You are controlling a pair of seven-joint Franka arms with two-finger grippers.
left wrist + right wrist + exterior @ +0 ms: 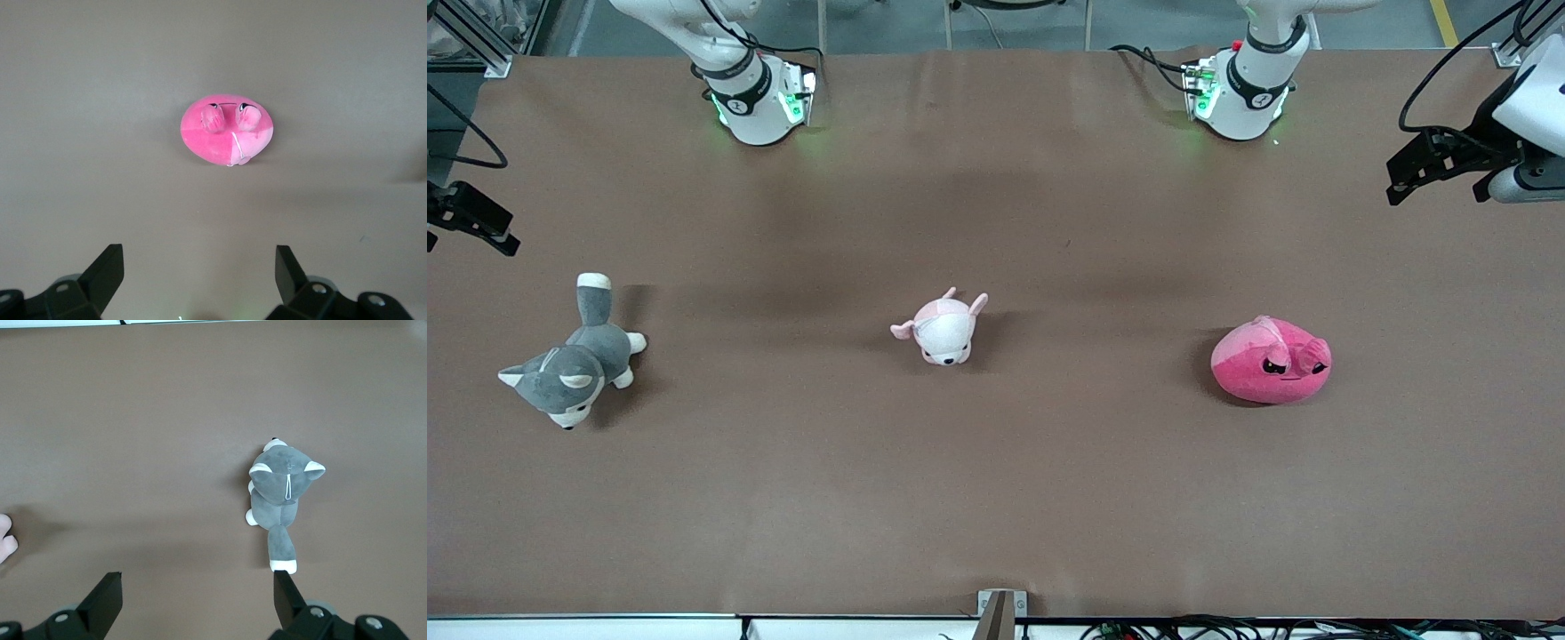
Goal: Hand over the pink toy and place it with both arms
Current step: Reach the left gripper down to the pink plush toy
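The pink toy (1267, 364) is a round hot-pink plush with angry black eyes, lying on the brown table toward the left arm's end. It also shows in the left wrist view (227, 130), apart from the fingers. My left gripper (1405, 178) hangs open and empty high over the table's edge at the left arm's end; its own view (199, 252) shows the jaws wide apart and the pink toy on the table beyond them. My right gripper (494, 233) hangs open and empty over the table's edge at the right arm's end, and in its own view (197, 577) the jaws are spread.
A small pale pink-and-white plush animal (944, 329) lies mid-table; its edge shows in the right wrist view (5, 543). A grey-and-white plush dog (574, 360) lies toward the right arm's end, also below the right gripper (283, 490). The arm bases (760, 98) stand along the table's back.
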